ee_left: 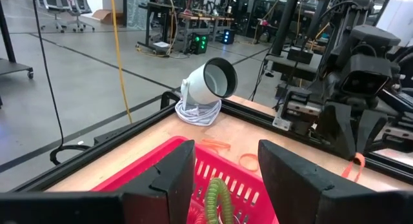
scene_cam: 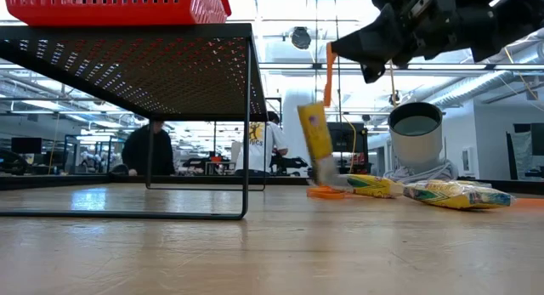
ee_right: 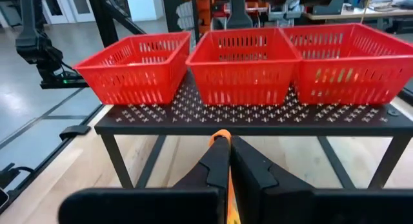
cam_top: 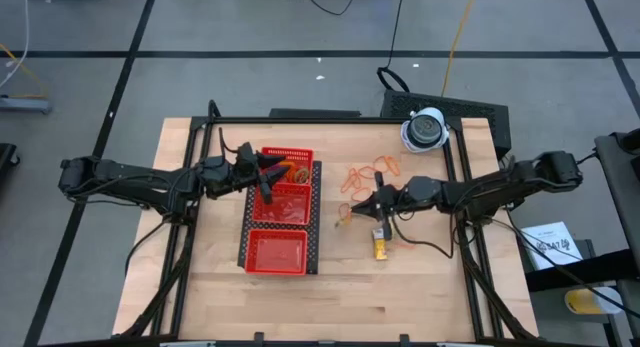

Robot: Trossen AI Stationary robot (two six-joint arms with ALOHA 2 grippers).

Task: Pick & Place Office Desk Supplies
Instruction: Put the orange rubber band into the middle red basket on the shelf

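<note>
The right gripper (cam_top: 375,201) hangs above the bare wood between the red mesh tray (cam_top: 278,254) and the loose pile of orange rubber bands (cam_top: 366,176), its fingers pressed together on one orange rubber band (scene_cam: 329,70) that dangles from the tips in the low view. Below it, open tabletop runs toward the tray's dark perforated stand (ee_right: 258,112), with a yellow stick (cam_top: 382,246) lying just nearer the table's front edge. The left gripper (cam_top: 272,172) sits over the tray's far compartment, fingers (ee_left: 169,179) apart with nothing between them; a green coil (ee_left: 217,197) lies in that compartment beneath. The white-grey round dome (cam_top: 425,129) rests near the far right corner, close to the black frame rail. The front third of the table (cam_top: 330,297) is open wood. In the low view the tray's stand cuts off the left side, and the yellow packets (scene_cam: 442,191) on the wood are easy to make out. People (scene_cam: 149,150) stand in the room beyond.
</note>
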